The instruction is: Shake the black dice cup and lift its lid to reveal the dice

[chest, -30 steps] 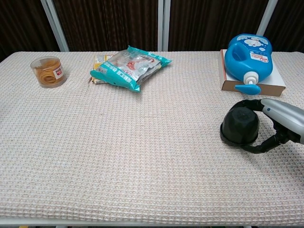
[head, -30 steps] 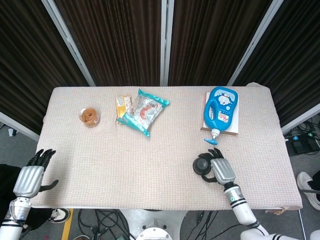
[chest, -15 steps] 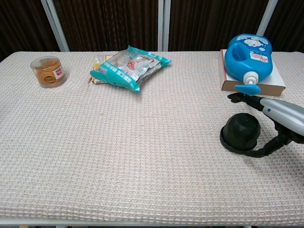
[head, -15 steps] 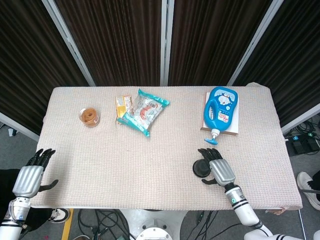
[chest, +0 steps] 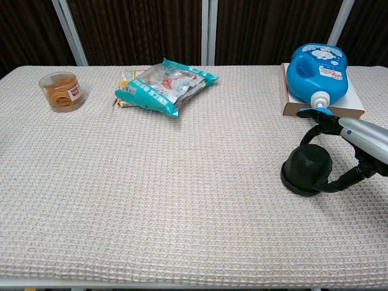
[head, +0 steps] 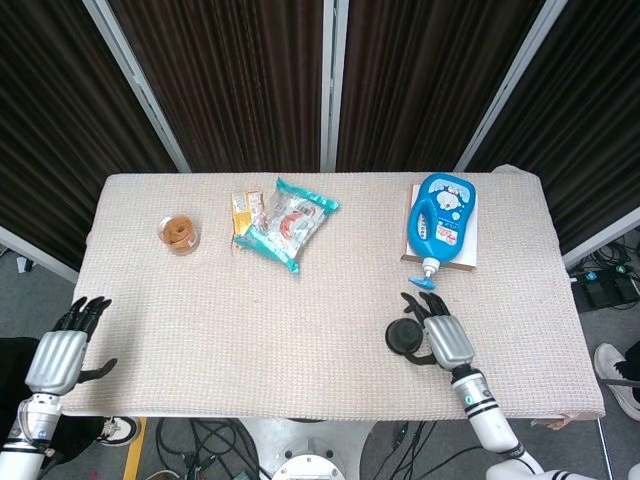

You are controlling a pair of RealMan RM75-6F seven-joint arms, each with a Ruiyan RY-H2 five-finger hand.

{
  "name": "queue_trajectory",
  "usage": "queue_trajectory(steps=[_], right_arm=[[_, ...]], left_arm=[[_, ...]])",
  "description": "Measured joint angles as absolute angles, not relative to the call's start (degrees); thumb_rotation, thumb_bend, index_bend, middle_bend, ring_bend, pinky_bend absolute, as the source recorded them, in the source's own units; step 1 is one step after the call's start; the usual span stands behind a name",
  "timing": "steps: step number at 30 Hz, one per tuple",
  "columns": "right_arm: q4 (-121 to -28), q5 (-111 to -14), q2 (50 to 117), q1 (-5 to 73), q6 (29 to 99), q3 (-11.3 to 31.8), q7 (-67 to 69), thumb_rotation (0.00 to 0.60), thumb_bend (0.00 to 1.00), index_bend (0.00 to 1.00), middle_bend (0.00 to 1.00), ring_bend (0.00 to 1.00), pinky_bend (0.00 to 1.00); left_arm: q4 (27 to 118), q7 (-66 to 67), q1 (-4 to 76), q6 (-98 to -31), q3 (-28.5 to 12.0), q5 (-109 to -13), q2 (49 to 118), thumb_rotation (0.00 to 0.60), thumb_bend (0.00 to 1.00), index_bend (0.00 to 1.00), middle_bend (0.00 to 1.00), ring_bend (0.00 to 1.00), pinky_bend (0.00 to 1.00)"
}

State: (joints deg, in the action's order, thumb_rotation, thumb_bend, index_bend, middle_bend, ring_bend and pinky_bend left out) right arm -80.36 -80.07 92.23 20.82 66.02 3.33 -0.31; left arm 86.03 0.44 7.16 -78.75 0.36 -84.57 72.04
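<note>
Your black dice cup [chest: 307,168] sits low and right of centre in the chest view, standing on the table [chest: 182,200], a dome on a wider flat base; in the head view it's the dark round blob [head: 405,337] in the lower right, just left of your right hand [head: 443,338].

That right hand [chest: 354,151] is arched around the cup with fingers spread; one finger curves over the far side near the top, the thumb reaches round the near side at the base; I can't see either pressing on it, so I'd call it unclosed and holding nothing. Your left hand [head: 60,357] hangs off the lower left corner of the table, fingers apart, nothing in it.

Handling guess: looks like hard smooth plastic, light and stiff, probably a bit slick under those fingers; it won't crush. The tricky part is that the dome is likely the lid and only rests on the base; squeeze just the dome during the shake and the two may part, dice everywhere. So for shaking, I'd grip low where dome meets the base rim; for the reveal, pinch the dome higher up and lift straight.
</note>
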Motion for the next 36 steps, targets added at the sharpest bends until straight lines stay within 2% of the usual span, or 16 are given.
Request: queue_trajectory(steps=[4,7,23,36], right_arm=[[-80.1,-80.3,92.7,20.4,67.4,3.6,0.0,0.600,0.12,0.05,0.44,0.01,0.00],[-80.2,-80.7,92.8,20.2,68.2,3.7,0.3,0.600,0.13,0.07,0.46,0.03,0.00],[-83.4,-83.8,88.6,18.1,74.3,4.4,2.9,0.600,0.15,0.08,0.46,0.04,0.00],[-76.9,-82.3,86.1,14.6,75.9,3.6,9.2,0.600,0.14,0.08,0.45,0.04,0.00]], left_arm=[[86.1,0.4,7.1,-78.8,0.4,-84.6,72.0,0.600,0.17,0.09,0.07,0.00,0.19],[86.1,0.4,7.2,-78.7,0.3,-84.6,72.0,0.600,0.17,0.09,0.07,0.00,0.19],[86.6,1.0,7.3,-78.7,0.3,-84.9,71.9,0.600,0.17,0.09,0.07,0.00,0.19],[87.1,1.9,7.6,-78.7,0.3,-85.1,72.0,0.600,0.17,0.09,0.07,0.00,0.19]])
